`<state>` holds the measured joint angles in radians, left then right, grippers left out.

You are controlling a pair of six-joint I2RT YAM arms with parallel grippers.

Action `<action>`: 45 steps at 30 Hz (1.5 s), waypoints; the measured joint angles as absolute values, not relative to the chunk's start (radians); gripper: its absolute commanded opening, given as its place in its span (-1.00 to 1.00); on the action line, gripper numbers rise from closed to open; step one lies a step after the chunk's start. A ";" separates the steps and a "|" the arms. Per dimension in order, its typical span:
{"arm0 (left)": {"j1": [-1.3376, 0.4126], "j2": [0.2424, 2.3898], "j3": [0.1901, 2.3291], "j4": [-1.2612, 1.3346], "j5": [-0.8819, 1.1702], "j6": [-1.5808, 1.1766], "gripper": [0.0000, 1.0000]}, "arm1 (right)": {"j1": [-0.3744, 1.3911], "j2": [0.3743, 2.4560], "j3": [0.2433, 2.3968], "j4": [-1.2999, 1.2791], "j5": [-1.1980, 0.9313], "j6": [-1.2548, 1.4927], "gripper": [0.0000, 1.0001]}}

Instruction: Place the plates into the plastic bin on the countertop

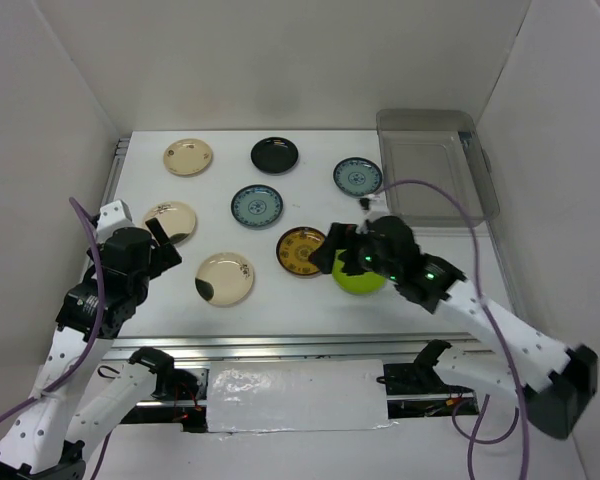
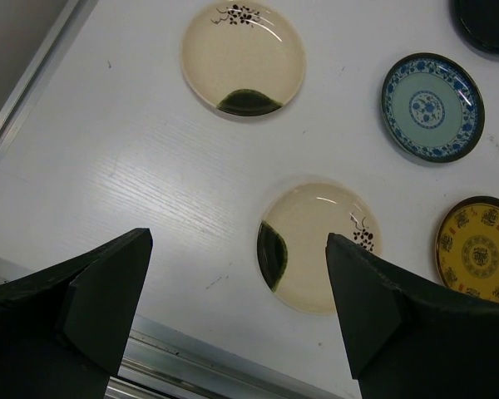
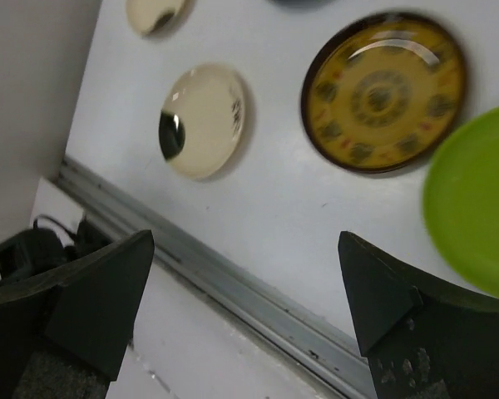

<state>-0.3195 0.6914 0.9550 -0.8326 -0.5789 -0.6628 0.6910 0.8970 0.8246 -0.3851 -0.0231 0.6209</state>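
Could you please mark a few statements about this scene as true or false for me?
1. The plastic bin holds no plate. True.
2. The left pincer grips a cream plate. False: its fingers stand wide apart and hold nothing.
3. The lime green plate lies right beside the amber-brown plate. True.
4. The black plate is stacked on a blue-patterned plate. False: it lies alone on the countertop, apart from the others.
5. The right pincer is open. True.
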 measured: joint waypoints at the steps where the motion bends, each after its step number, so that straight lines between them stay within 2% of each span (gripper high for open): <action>1: -0.319 0.690 0.955 -0.834 -0.583 -0.664 0.99 | 0.724 0.971 0.826 -0.334 -0.039 0.638 1.00; 8: -0.319 0.672 0.955 -0.838 -0.600 -0.667 0.99 | 0.887 1.488 0.871 -0.023 -0.120 0.810 1.00; 11: -0.319 0.672 0.955 -0.838 -0.600 -0.667 0.99 | 0.929 1.664 0.949 0.062 -0.136 0.869 0.93; 15: -0.319 0.673 0.955 -0.838 -0.599 -0.666 0.99 | 0.957 1.835 1.029 0.140 -0.144 0.944 0.82; 19: -0.319 0.672 0.955 -0.837 -0.598 -0.666 0.99 | 0.958 1.895 1.034 0.179 -0.107 1.019 0.76; 22: -0.319 0.672 0.955 -0.837 -0.597 -0.664 0.99 | 0.949 1.906 1.034 0.196 -0.087 1.056 0.57; 23: -0.319 0.672 0.955 -0.837 -0.597 -0.663 0.99 | 0.945 1.914 1.034 0.205 -0.088 1.071 0.42; 25: -0.319 0.672 0.955 -0.837 -0.596 -0.663 0.99 | 0.938 1.930 1.035 0.224 -0.093 1.093 0.32; 27: -0.319 0.672 0.955 -0.837 -0.596 -0.663 0.99 | 0.931 1.942 1.038 0.236 -0.096 1.114 0.08; 30: -0.319 0.670 0.955 -0.837 -0.596 -0.662 0.99 | 0.916 1.966 1.039 0.257 -0.097 1.150 -0.07; 33: -0.319 0.668 0.955 -0.837 -0.596 -0.662 0.99 | 0.908 1.978 1.037 0.269 -0.095 1.173 -0.37; 35: -0.319 0.667 0.955 -0.837 -0.596 -0.662 0.99 | 0.902 1.991 1.037 0.277 -0.096 1.184 -0.74; 37: -0.319 0.667 0.955 -0.837 -0.595 -0.662 0.99 | 0.898 2.002 1.037 0.286 -0.107 1.195 -1.00; 45: -0.319 0.652 0.955 -0.838 -0.599 -0.664 0.99 | 0.874 1.983 1.032 0.294 -0.188 1.200 -1.00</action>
